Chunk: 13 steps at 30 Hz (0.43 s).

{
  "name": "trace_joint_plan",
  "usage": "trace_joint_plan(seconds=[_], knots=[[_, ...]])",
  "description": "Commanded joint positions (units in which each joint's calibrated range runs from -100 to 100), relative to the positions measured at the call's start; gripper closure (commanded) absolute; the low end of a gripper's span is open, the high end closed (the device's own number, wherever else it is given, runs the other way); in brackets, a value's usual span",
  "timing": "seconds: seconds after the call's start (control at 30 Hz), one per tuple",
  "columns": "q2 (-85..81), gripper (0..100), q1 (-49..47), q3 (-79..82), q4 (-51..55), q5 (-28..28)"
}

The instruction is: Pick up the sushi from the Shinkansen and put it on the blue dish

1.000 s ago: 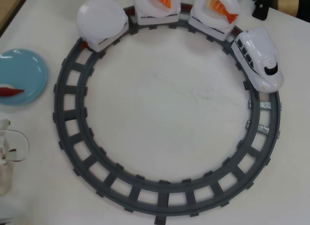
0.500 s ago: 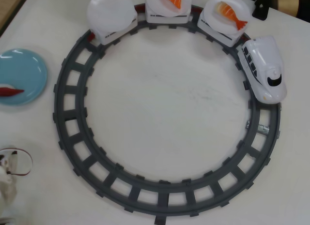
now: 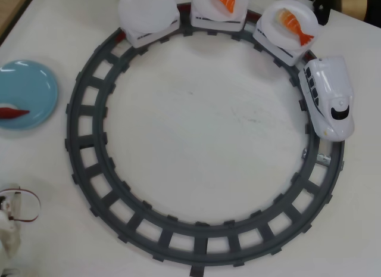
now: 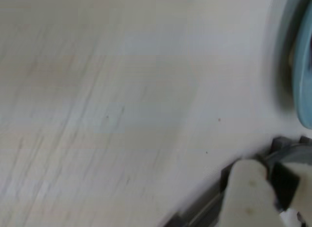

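Item: sushi (image 3: 12, 112), dark red, lying on the blue dish (image 3: 30, 86) at the overhead view's left edge (seemingly delivered); Shinkansen (image 3: 330, 98) on the grey track (image 3: 89, 170), rear plate (image 3: 147, 12) bare; gripper (image 4: 263, 197) blurred in the wrist view, finger state unclear.

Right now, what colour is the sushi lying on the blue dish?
Dark red, plain; the sushi shows best in the overhead view, on the blue dish.
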Motion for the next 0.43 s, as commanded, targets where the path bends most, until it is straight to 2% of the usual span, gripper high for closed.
trace_joint_plan(seconds=[0.0,0.4], knots=[[-0.5,97,0.8,0.1,0.2,-0.4],[-0.5,97,0.5,0.1,0.2,-0.4]])
